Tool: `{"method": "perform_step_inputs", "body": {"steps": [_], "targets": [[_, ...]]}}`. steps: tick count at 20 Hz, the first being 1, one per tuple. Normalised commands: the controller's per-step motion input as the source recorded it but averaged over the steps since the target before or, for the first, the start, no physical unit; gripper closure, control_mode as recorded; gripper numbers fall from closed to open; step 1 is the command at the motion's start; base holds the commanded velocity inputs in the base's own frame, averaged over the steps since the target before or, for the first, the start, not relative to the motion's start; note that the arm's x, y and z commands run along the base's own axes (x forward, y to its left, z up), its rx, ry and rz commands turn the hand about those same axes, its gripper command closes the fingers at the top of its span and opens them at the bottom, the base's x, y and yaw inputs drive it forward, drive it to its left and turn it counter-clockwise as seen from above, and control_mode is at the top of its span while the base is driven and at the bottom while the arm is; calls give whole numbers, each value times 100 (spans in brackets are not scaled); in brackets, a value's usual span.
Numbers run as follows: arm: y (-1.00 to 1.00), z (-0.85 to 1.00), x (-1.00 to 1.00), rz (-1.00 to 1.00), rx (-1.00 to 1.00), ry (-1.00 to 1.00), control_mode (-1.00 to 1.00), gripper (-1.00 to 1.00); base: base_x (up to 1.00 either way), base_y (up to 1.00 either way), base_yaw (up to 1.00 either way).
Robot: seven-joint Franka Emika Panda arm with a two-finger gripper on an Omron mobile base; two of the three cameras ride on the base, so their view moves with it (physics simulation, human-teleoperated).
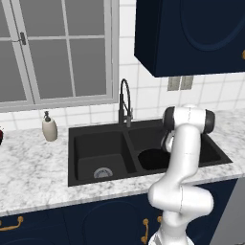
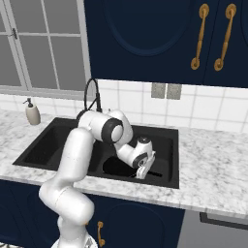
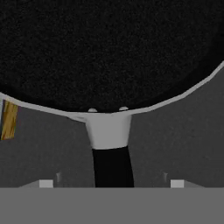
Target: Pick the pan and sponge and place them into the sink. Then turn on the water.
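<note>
The black pan lies in the right basin of the black double sink, partly hidden by my arm. From the right base view the pan sits low in the sink, and my gripper hangs over its handle end. In the hand view the pan spreads across the top, its silver and black handle pointing toward me. My gripper is open, its tips wide on either side of the handle and not touching it. A yellow edge of the sponge shows at the far left, beside the pan.
The black spring faucet arches behind the divider between the basins; no stream falls from it. A beige soap dispenser stands on the marble counter left of the sink. Dark blue cabinets hang overhead.
</note>
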Motion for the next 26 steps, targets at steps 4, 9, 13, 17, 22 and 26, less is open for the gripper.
{"method": "perform_step_inputs", "body": {"steps": [4,9,13,17,22,26], "targets": [[3,100,-16,-5,0,0,-100,-100,0,0,0],[2,100,-36,-13,0,-5,-100,-100,0,0,0],[0,100,-28,-18,0,-2,-100,-100,0,0,0],[3,100,-13,-17,0,0,-100,-100,0,0,0],[4,89,-3,-15,0,0,-100,-100,0,0,0],[-2,10,-3,0,0,1,-100,-100,0,0,0]]}}
